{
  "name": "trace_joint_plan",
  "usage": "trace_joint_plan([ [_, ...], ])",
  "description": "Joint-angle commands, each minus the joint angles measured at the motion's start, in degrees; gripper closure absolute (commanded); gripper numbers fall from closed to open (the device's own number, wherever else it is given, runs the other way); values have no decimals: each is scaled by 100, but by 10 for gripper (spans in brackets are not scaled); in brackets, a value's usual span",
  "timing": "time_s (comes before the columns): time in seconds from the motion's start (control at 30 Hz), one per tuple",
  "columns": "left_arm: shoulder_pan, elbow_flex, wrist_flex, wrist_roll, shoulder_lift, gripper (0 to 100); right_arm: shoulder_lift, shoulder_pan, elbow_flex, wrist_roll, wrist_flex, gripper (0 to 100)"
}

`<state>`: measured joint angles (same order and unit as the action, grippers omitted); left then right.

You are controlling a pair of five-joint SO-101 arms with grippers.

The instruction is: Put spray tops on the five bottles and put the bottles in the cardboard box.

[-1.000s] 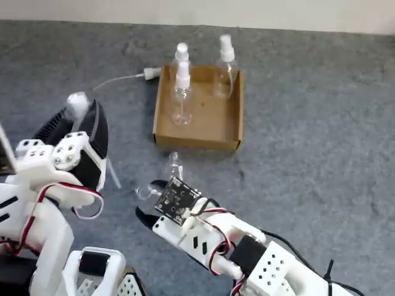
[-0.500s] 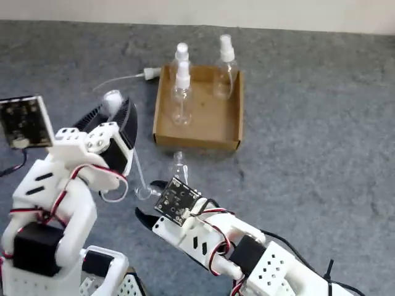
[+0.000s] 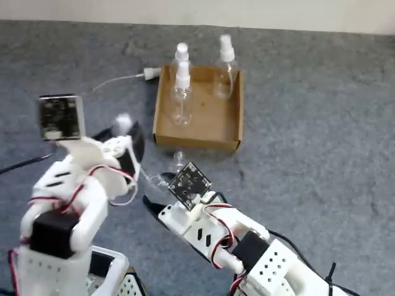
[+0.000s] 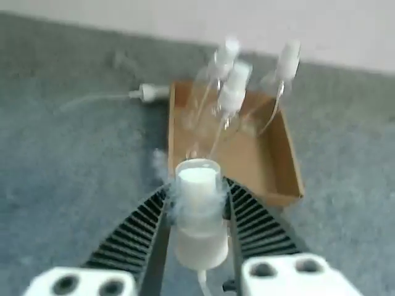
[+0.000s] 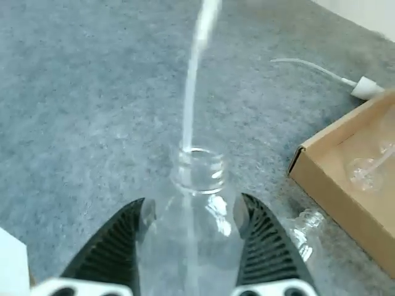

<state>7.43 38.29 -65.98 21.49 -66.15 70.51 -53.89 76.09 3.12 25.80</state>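
My left gripper (image 4: 197,191) is shut on a white spray top (image 4: 199,234), whose thin tube (image 5: 192,92) hangs down into the neck of a clear bottle (image 5: 196,234). My right gripper (image 5: 192,209) is shut on that upright bottle, in front of the cardboard box (image 3: 229,129). From above, the left gripper (image 3: 125,131) is up and left of the right gripper (image 3: 158,187). Three capped bottles (image 3: 182,86) stand in the box. Another open bottle (image 3: 178,161) stands by the box's front wall. A loose spray top (image 3: 151,73) lies left of the box's far corner.
Grey carpet covers the table, with open floor right of the box (image 4: 281,166) and at the far left. The loose top's long tube (image 3: 117,80) trails left across the carpet. A pale wall runs along the far edge.
The left arm has swung right and down with the spray top, bringing its tube from beside the bottle into the neck. The right gripper has shifted slightly with its bottle.
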Motion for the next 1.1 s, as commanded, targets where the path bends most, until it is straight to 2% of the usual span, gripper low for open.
trace_joint_plan([
  [0.0,259,453,97,-105,-22,996,110,145,-136,-70,-154,995],
  [0.1,549,576,97,-105,-31,996,110,154,-110,-70,-330,995],
  [0.33,514,620,53,-114,-31,996,110,180,-119,-88,-338,995],
  [0.43,523,778,62,-114,-57,996,110,453,-127,-114,-347,995],
  [0.53,549,1024,70,-334,-391,996,110,699,-136,-123,-356,995],
  [0.8,558,1912,273,-738,-2018,996,110,725,-136,-123,-356,995],
  [1.07,936,2281,510,-747,-2114,992,119,699,-321,-123,-338,995],
])
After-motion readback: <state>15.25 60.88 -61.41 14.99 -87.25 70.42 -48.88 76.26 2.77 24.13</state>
